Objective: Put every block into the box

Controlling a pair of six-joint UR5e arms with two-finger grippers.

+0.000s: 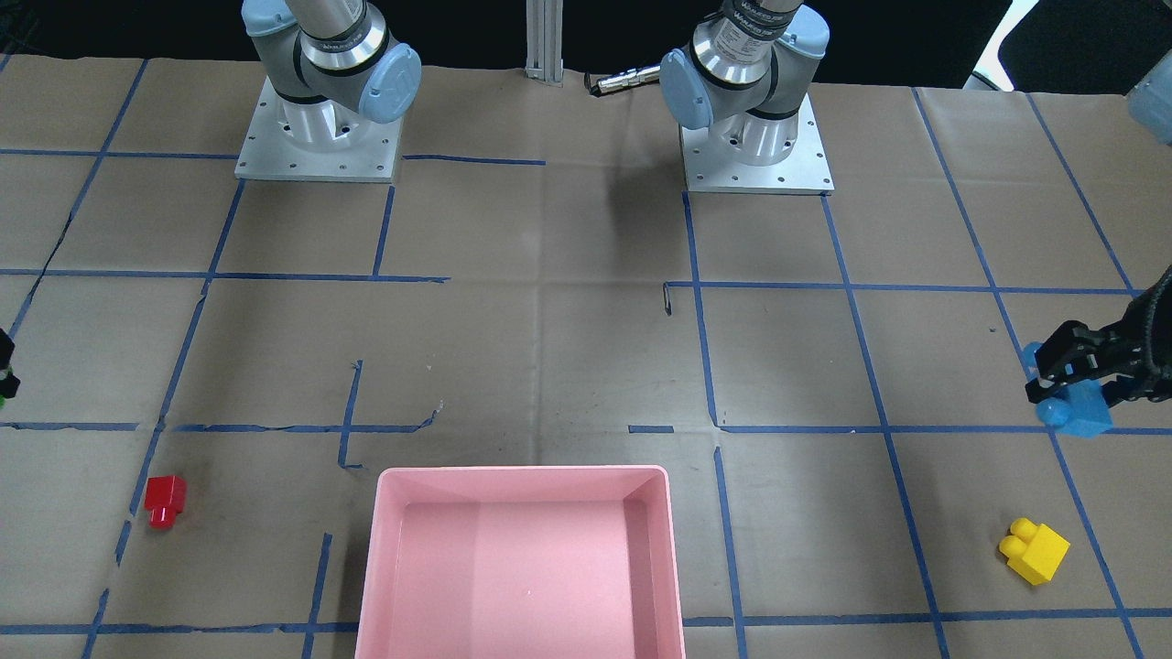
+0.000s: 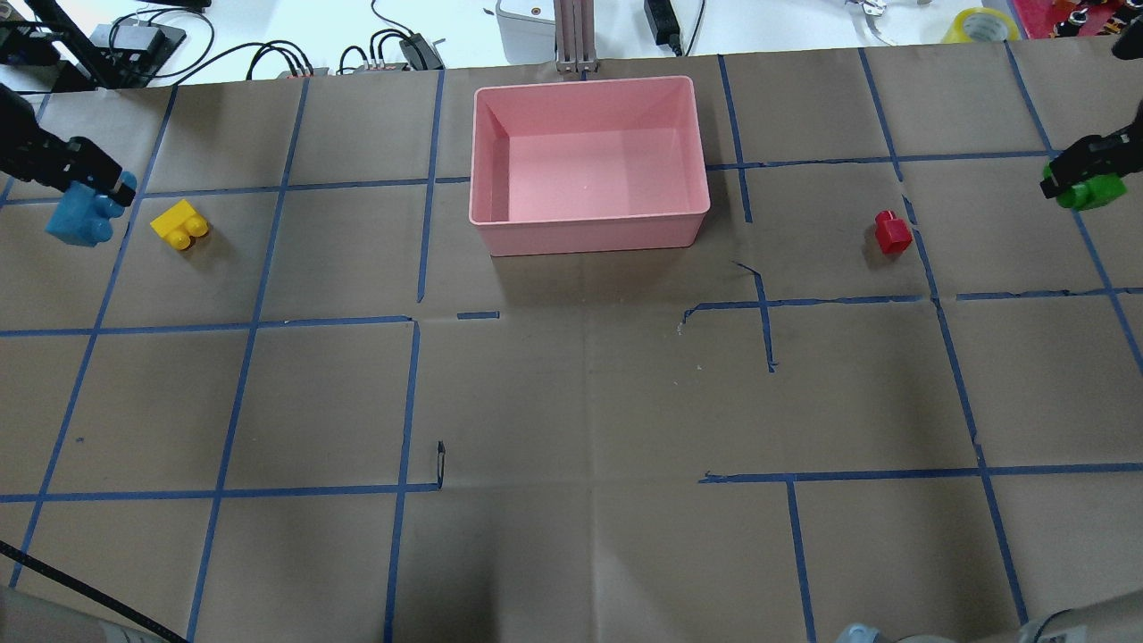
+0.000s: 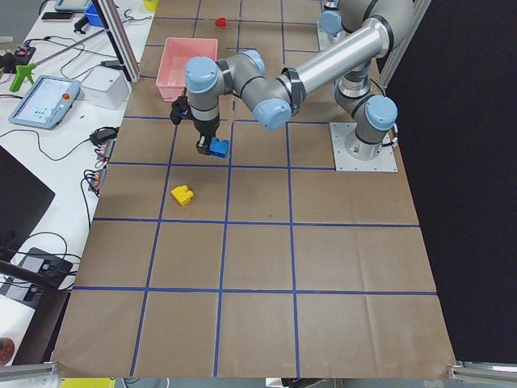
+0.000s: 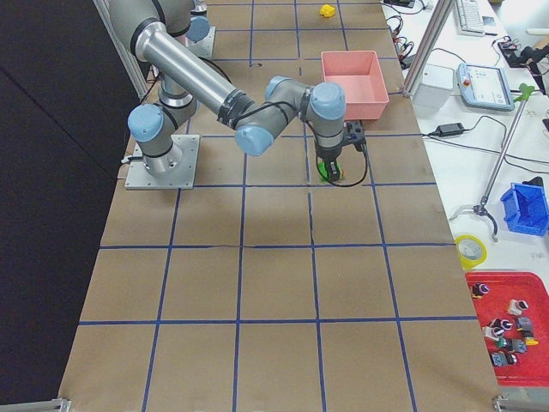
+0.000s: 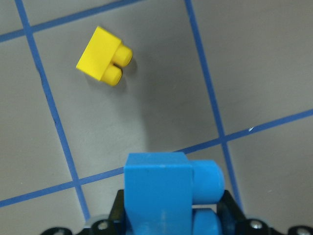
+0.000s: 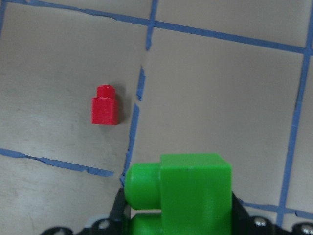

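- Holding one brick per arm: the left gripper is clamped on the blue brick, the right gripper on the green brick.
- Key relation: the box sits mid-table, at the edge far from the robot. Each gripper is out at its own end, well apart from the box.
- To reach the box, the blue brick must travel inward toward the robot's right and the green brick inward toward its left. Neither arm looks clearly nearer.
- Left fingers, wrist view: drawn in to the brick's width, pressing on the blue body with the studs pointing sideways.
- Right fingers, wrist view: the same grip on the green body, with the studs pointing the opposite way.
- The blue brick is judged clear of the table, since a soft shadow lies on the paper ahead of it. Green brick's height — well clear of the table too.
- The yellow brick lies loose on the table near the left gripper, between it and the box.
- The red brick lies loose on the right gripper's side, also between gripper and box.
- No brick is in the box yet. The carry inward looks like the coming step, and each path passes near a loose brick.
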